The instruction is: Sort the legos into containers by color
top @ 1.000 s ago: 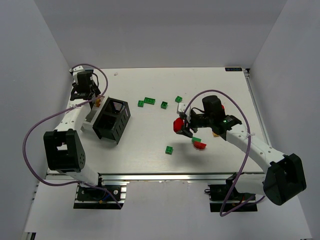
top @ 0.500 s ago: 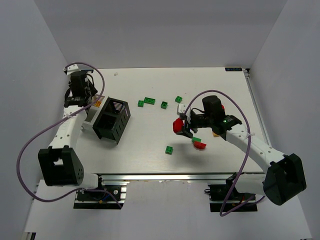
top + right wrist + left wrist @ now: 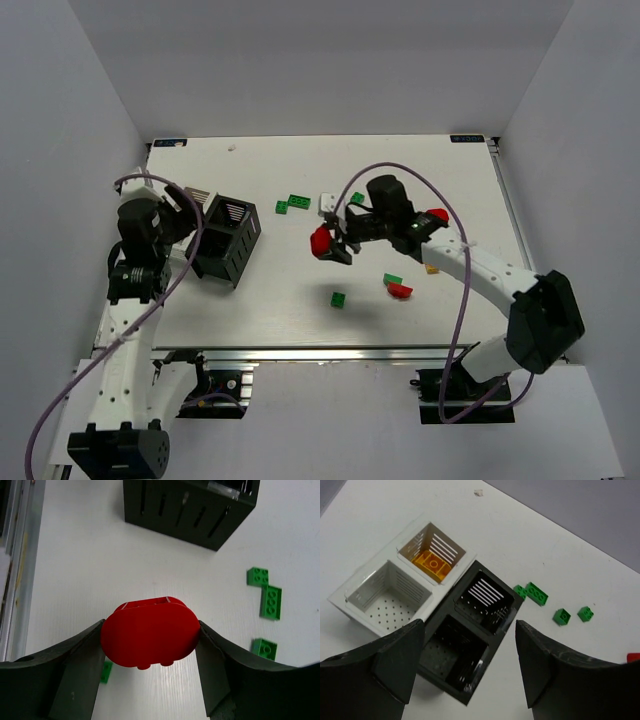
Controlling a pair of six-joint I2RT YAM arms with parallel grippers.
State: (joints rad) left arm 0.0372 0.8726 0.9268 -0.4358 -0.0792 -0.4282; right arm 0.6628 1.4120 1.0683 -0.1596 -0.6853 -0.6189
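Observation:
My right gripper [image 3: 325,243] is shut on a red rounded lego [image 3: 150,632], held above the table to the right of the black container [image 3: 228,240]. My left gripper [image 3: 469,630] hangs open and empty above the containers. The black container [image 3: 470,635] has two compartments and nothing shows inside them. Beside it, the white container [image 3: 357,587] holds an orange lego [image 3: 432,562] in one compartment; the other compartment is bare. Green legos [image 3: 298,201] lie behind the right gripper, and one more [image 3: 338,299] lies in front of it.
A green lego [image 3: 392,279], a red one [image 3: 401,291], a yellow one [image 3: 431,268] and another red one [image 3: 437,215] lie under the right forearm. The right wrist view has the black container's slotted wall [image 3: 192,505] ahead and green legos [image 3: 271,601] to the right.
The left gripper drew back from over the white container toward the near left and opened. The right gripper carried the red lego leftward, toward the black container.

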